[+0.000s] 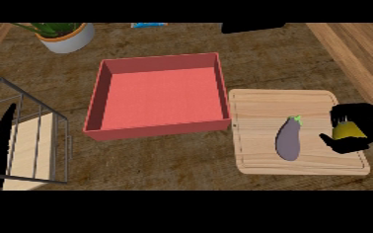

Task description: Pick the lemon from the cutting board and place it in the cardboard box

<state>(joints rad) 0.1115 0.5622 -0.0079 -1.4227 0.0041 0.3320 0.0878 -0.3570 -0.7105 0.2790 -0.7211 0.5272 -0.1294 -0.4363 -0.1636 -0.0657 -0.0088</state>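
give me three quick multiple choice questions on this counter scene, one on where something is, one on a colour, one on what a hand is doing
1. Where does the eggplant lie?
A. inside the box
B. on the cutting board
C. beside the potted plant

2. What colour is the box?
A. red
B. blue
C. green

3. What is the right hand doing?
A. lying flat on the counter
B. curled round the lemon
C. pressing on the eggplant

Answers:
1. B, the eggplant lies on the board's wooden top, to the right of the box.
2. A, the box's walls and floor are red, though the task calls it cardboard.
3. B, black fingers wrap the yellow lemon at the board's right edge.
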